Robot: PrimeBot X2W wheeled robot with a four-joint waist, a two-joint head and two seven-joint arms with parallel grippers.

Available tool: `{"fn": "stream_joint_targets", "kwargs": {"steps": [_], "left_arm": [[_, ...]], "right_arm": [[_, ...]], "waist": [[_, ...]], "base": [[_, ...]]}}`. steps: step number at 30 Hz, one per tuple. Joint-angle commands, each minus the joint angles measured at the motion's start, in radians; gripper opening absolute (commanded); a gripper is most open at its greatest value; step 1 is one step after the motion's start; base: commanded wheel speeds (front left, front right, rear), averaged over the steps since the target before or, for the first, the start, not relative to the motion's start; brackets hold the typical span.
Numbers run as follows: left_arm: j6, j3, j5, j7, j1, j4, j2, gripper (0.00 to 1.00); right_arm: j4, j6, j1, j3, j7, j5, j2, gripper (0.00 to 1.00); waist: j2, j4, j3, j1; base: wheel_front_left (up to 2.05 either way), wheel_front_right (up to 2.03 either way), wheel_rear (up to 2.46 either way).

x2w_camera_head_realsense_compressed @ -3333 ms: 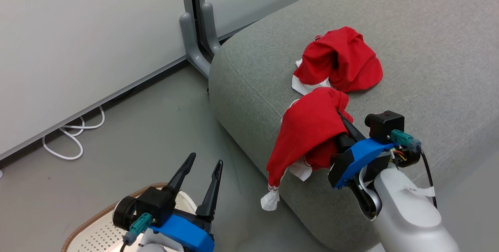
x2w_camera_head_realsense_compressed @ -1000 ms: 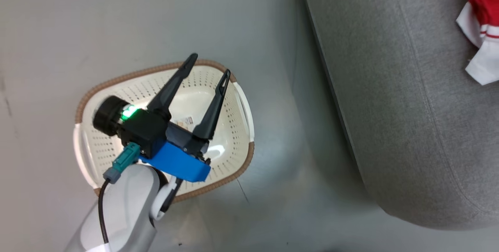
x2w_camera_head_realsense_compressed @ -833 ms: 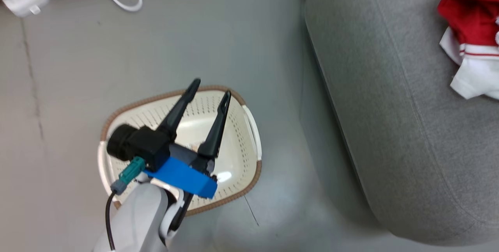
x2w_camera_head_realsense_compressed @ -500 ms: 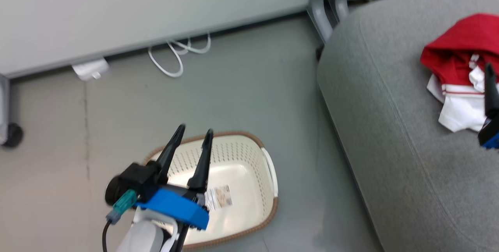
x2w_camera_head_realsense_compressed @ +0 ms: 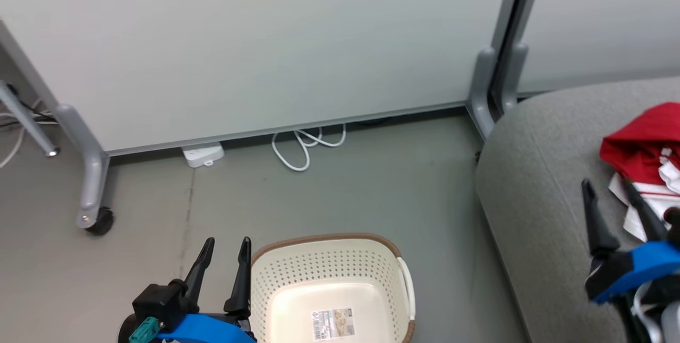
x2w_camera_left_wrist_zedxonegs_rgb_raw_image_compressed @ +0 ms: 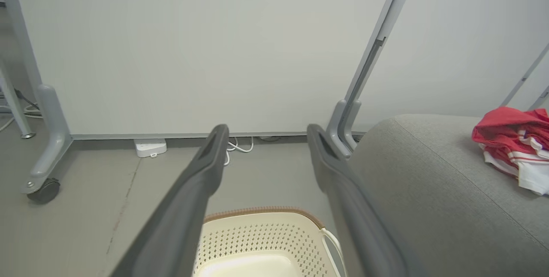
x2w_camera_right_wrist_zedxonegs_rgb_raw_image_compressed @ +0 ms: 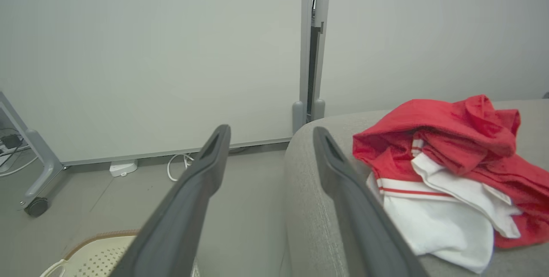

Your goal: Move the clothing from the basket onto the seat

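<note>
Label on basket bottom, print illegible

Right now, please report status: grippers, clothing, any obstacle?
Left gripper and right gripper open, holding nothing. Clothing lies on seat; basket bottom bare. No obstacle seen.

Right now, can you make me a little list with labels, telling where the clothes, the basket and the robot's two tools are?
clothing: red and white heap lying on the seat
basket: on the floor beside the seat; no clothing in the part that shows; paper label on its bottom
left tool: open, holding nothing, beside the basket
right tool: open, holding nothing, near the clothing
by the wall: white cable on the floor
</note>
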Motion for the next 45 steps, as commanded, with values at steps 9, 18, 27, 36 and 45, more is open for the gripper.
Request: {"fn": "stream_joint_targets", "kwargs": {"steps": [9, 18, 27, 36, 45], "left_arm": [[-0.003, 0.058, 0.02, -0.003, 0.029, 0.016, -0.015, 1.0], [-0.003, 0.086, 0.025, -0.003, 0.041, 0.035, -0.023, 1.0], [-0.003, 0.086, 0.033, -0.003, 0.042, 0.046, -0.027, 1.0], [-0.003, 0.073, 0.015, -0.003, 0.044, 0.051, -0.026, 1.0], [0.0, 0.068, 0.005, 0.005, 0.058, 0.093, -0.027, 0.0]], "right_arm": [[-0.125, 0.0, 0.16, 0.007, 0.005, -0.064, 0.111, 1.0], [-0.121, 0.0, 0.205, 0.041, 0.007, -0.095, 0.148, 1.0], [-0.09, 0.0, 0.2, 0.058, 0.003, -0.105, 0.159, 1.0], [-0.07, 0.0, 0.184, 0.07, -0.005, -0.092, 0.164, 1.0], [-0.022, 0.0, 0.207, 0.076, 0.007, -0.09, 0.165, 0.0]], "waist": [[-0.0001, 0.07, -0.041, 0.0004], [-0.0001, 0.075, -0.05, 0.0004], [-0.0001, 0.071, -0.054, 0.0004], [-0.0001, 0.07, -0.055, 0.0004], [-0.0001, 0.071, -0.056, 0.0004]], "base": [[0.0, 0.0, 0.0], [0.0, 0.0, 0.0], [0.0, 0.0, 0.0], [0.0, 0.0, 0.0], [0.0, 0.0, 0.0]]}}
